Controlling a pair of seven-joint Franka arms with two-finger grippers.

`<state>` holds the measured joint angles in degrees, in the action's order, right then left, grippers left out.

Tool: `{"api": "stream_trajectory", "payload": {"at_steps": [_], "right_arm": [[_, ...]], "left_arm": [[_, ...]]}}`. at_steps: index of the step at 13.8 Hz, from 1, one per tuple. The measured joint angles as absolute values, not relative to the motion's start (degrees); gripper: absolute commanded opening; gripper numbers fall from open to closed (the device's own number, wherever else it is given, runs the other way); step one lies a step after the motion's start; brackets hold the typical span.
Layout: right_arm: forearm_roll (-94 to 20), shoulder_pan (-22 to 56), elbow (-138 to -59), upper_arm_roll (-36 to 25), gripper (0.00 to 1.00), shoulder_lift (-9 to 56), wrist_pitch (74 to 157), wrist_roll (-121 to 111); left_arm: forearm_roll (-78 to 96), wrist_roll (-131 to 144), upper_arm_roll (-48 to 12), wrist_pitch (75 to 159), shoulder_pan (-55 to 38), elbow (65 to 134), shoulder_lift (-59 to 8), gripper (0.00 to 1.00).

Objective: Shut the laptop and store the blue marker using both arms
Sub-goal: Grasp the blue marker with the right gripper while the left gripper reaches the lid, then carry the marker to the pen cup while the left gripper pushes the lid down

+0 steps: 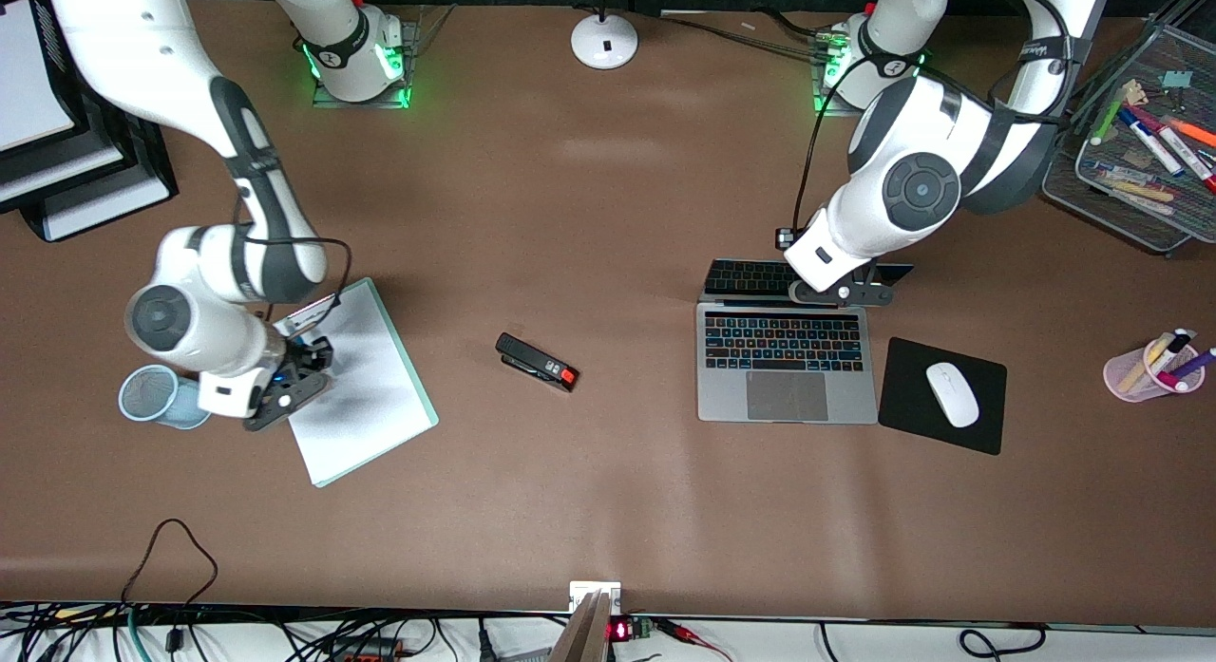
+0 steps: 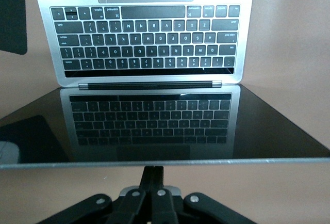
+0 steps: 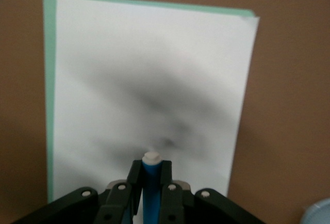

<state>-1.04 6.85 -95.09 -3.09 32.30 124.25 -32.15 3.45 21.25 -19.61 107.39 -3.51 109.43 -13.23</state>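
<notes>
Pinched fingers of the right gripper (image 3: 150,185) clamp the blue marker (image 3: 151,193) over the white notepad (image 1: 366,387), apparently ready for storing. The left gripper (image 2: 153,182), shut and empty, sits against the laptop (image 1: 785,363) lid's top edge, seemingly to push it closed.

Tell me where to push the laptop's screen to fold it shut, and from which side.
Press the laptop lid's free top edge, coming from the robots' side toward its keyboard. That edge is farthest from the hinge, and the shut left gripper sits right there.
</notes>
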Motion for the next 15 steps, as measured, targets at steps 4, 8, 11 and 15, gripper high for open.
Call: {"api": "stream_trajectory", "payload": {"at_steps": [4, 8, 11, 15], "right_arm": [[-1.07, 3.97, -88.55, -3.21, 0.0, 30.41, 117.04, -40.26], [-4.37, 0.88, -87.18, -3.27, 0.0, 29.27, 116.97, -52.89], [-12.81, -2.01, -84.97, -3.36, 0.0, 28.47, 116.9, -65.87], [-28.26, -8.38, -83.98, -3.61, 0.0, 28.8, 116.86, -89.61]], "left_arm": [[2.8, 21.32, -19.33, 114.4, -3.03, 109.52, -14.35, 0.0], [-0.94, 21.38, -19.02, 120.62, -2.95, 109.51, -17.13, 0.0], [-1.21, 21.38, -18.52, 123.05, -2.68, 108.36, -20.0, 0.0], [-1.45, 21.38, -17.95, 125.71, -2.05, 105.39, -24.04, 0.0]]}}
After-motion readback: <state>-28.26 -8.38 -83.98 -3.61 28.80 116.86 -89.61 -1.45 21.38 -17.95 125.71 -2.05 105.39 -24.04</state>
